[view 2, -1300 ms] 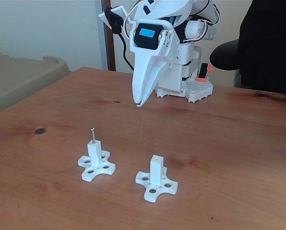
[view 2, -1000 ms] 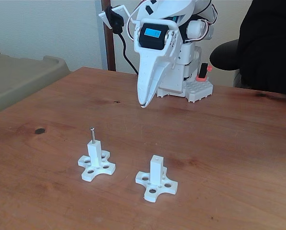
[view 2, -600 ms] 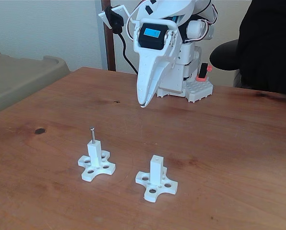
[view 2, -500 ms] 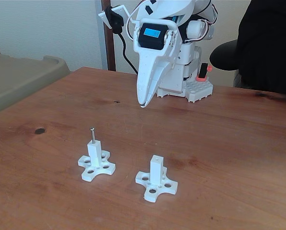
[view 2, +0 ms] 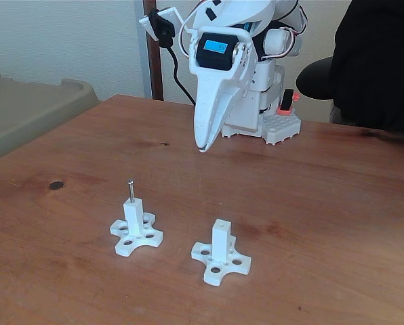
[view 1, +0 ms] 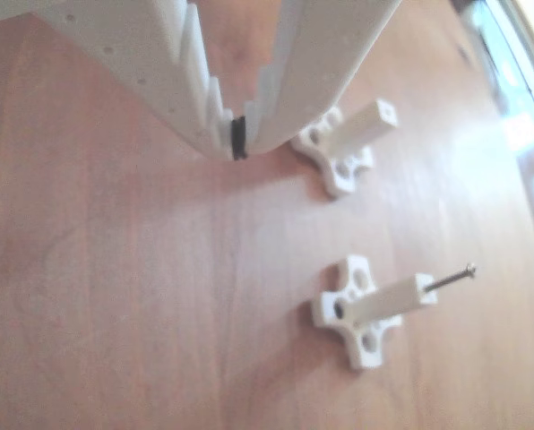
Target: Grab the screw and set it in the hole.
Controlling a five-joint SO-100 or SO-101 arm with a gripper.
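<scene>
1. The hand (view 2: 201,147) hangs above the surface (view 2: 324,203) in the fixed view, its tips pointing down and drawn together to a single point. In the other view the hand (view 1: 238,143) shows its two toothed fingers (view 1: 182,98) meeting at the tips, with only a small black piece at the point and a narrow wedge of surface visible higher up between them.
2. The hand holds nothing and touches nothing; it is well apart from both posts.
3. There is one screw (view 2: 130,190). It stands upright in the top of the left post (view 2: 135,218) in the fixed view, its shiny head uppermost. In the other view the screw (view 1: 448,279) sticks out of the end of the nearer post (view 1: 388,301).
4. There are two white posts, each on a cross-shaped base with round holes in its arms.
5. The right post (view 2: 220,242) in the fixed view carries no screw; its small hole (view 2: 220,222) in the end face is open. In the other view this far post (view 1: 361,125) lies just beside the fingertips, and its hole (view 1: 384,111) can be seen.
6. A dark spot (view 2: 55,185) marks the surface at the left of the fixed view.
</scene>
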